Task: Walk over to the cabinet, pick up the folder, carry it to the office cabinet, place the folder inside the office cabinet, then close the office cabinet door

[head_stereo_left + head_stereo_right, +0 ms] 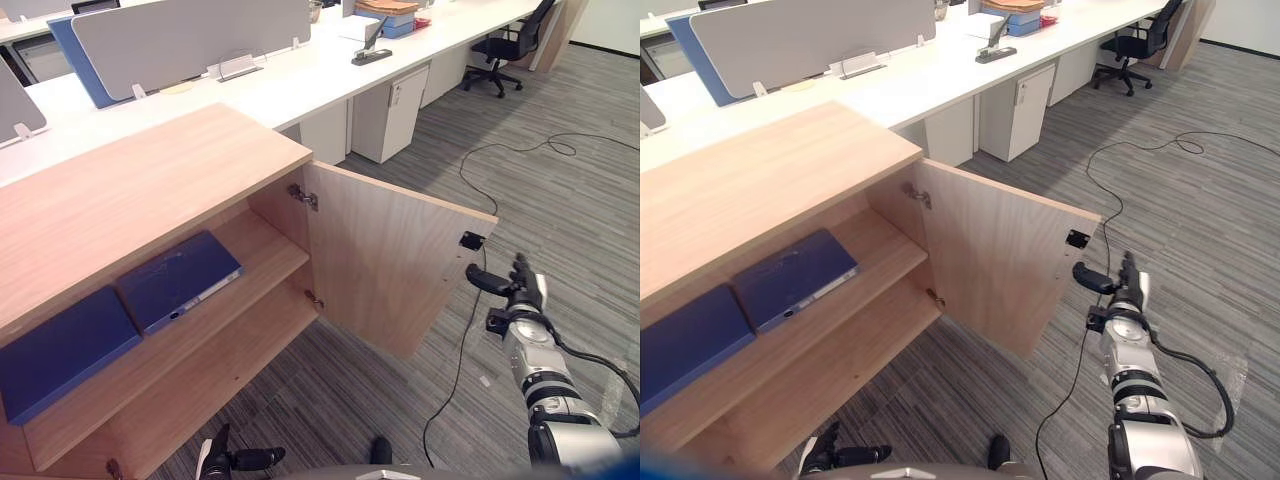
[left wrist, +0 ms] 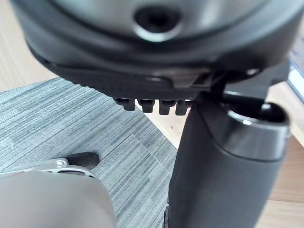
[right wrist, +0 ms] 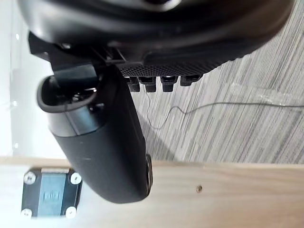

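The wooden office cabinet stands at my left with its door swung wide open. Two dark blue folders lie flat on its upper shelf: one near the middle, another further left. My right hand hovers just past the door's free edge, fingers relaxed and holding nothing. Its thumb points at the door's inner face, close to a black catch plate. My left hand hangs low in front of the cabinet's bottom shelf, open and empty.
A long white desk with grey dividers runs behind the cabinet. A white drawer unit stands under it, and a black office chair is at the far right. Grey carpet stretches to the right of the door.
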You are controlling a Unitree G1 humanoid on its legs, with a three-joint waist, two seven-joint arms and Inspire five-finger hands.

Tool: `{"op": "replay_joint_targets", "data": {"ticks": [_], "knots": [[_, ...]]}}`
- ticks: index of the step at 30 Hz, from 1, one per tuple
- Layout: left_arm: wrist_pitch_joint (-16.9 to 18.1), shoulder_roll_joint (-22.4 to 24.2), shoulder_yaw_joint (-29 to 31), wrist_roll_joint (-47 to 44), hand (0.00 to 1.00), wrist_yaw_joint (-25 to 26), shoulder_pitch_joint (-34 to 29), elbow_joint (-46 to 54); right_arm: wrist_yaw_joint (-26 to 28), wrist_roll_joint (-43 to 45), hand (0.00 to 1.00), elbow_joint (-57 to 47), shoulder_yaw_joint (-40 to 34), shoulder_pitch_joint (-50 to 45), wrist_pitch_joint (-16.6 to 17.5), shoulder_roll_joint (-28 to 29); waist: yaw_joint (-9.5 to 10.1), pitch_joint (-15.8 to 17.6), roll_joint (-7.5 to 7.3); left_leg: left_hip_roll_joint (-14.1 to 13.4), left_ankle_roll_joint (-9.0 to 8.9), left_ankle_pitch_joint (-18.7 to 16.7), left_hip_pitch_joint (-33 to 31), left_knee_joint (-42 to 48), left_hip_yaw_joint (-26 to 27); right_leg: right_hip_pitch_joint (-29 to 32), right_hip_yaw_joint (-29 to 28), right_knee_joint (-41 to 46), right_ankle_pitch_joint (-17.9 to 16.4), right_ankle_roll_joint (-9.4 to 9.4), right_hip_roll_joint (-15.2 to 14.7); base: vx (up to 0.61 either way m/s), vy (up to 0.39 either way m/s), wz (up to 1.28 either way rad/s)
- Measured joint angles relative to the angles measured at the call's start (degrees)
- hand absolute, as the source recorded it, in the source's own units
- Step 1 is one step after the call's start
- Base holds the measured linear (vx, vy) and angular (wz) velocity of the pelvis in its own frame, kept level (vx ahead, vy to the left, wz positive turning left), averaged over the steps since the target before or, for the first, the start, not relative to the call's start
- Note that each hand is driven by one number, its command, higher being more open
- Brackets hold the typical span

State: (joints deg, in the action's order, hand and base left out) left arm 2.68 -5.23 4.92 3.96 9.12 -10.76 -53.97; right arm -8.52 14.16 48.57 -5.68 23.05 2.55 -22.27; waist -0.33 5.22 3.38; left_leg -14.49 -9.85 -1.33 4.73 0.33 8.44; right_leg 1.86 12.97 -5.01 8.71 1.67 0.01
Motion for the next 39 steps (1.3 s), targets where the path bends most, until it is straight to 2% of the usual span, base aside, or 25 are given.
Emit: {"op": "replay_joint_targets", "data": {"ticks": [2,6,11,15,17,24,31,34,37,39], "knots": [[0.0,0.13,-0.04,0.0,1.0,-0.51,0.24,0.01,2.71,-0.48,1.0,-0.79,4.58,0.25,0.03,0.41,0.33,0.4,0.62,-0.69,-0.28,-0.02,-0.53,0.0,-1.59,0.2,-0.3,-0.01,-0.04,-0.06,0.82,-0.07,-0.024,0.04],[-0.02,0.72,0.03,0.0,1.0,-0.95,0.36,0.13,3.49,-0.81,1.0,-3.16,6.88,0.26,0.46,1.41,0.79,0.86,1.69,-1.5,-0.39,0.01,-1.79,-0.05,-2.47,1.62,-0.63,0.14,-0.07,-0.1,2.03,-0.01,-0.029,-0.03],[0.0,0.96,0.21,0.06,1.0,-1.06,0.06,0.1,5.63,-5.67,1.0,-8.05,10.97,-1.94,0.23,-3.09,0.66,1.01,2.07,-1.79,-0.73,1.03,-1.79,-0.02,-2.83,1.89,-0.67,0.19,0.21,-0.71,2.62,0.07,0.014,-0.07],[0.02,1.13,1.02,0.77,1.0,-1.52,-0.02,0.24,9.34,-9.44,1.0,-15.45,11.62,-6.05,0.25,-9.22,0.03,1.01,1.96,-0.98,-0.86,1.13,-1.78,-0.12,-2.79,1.84,-0.58,0.22,0.42,-1.03,2.02,0.09,0.063,0.05],[0.08,1.02,1.1,1.14,1.0,-1.67,0.0,0.34,10.32,-9.72,1.0,-16.17,11.58,-6.27,0.39,-10.54,-0.08,0.9,1.69,-0.61,-0.86,1.13,-1.68,-0.27,-2.74,1.79,-0.52,0.22,0.47,-1.16,1.76,0.08,0.055,0.03],[0.51,0.48,1.15,1.27,1.0,-2.06,-0.13,0.68,10.7,-12.39,1.0,-16.77,11.39,-7.05,0.37,-11.68,-0.09,0.46,0.46,0.16,-0.75,1.06,-0.91,-0.93,-2.46,1.37,-0.8,0.22,0.44,-1.17,1.06,0.04,0.059,0.0],[0.52,0.51,1.49,2.38,1.0,-2.16,-0.27,1.35,12.34,-14.47,1.0,-31.05,12.16,-15.42,0.33,-13.75,-0.24,0.48,0.16,0.09,-0.43,0.47,-0.82,-0.2,-0.85,1.87,-2.2,0.2,0.48,-1.11,1.33,0.02,0.033,-0.11],[0.52,0.62,2.38,2.91,1.0,-2.14,-0.27,1.24,12.27,-13.75,1.0,-36.01,16.42,-17.63,0.32,-13.65,-1.15,0.45,0.0,-0.38,-0.53,-0.05,-0.71,0.52,0.34,2.04,-3.2,0.19,0.5,-1.1,1.91,0.02,0.013,-0.24],[0.56,0.99,2.48,3.44,1.0,-2.09,0.16,0.66,12.63,-10.44,1.0,-40.38,25.77,-17.89,0.34,-15.0,-1.57,0.23,-0.4,-1.38,-0.73,-0.98,-0.68,2.57,2.14,2.13,-4.69,0.18,1.03,-1.66,3.0,0.0,-0.007,-0.33],[0.52,1.14,2.18,3.49,1.0,-2.16,1.26,0.72,15.36,-6.01,1.0,-42.1,36.4,-17.73,0.45,-16.38,-1.56,-0.03,-0.8,-2.35,-0.62,-1.33,-1.01,4.42,3.62,2.09,-5.41,0.15,1.29,-2.04,3.97,-0.03,-0.031,-0.21]]}}
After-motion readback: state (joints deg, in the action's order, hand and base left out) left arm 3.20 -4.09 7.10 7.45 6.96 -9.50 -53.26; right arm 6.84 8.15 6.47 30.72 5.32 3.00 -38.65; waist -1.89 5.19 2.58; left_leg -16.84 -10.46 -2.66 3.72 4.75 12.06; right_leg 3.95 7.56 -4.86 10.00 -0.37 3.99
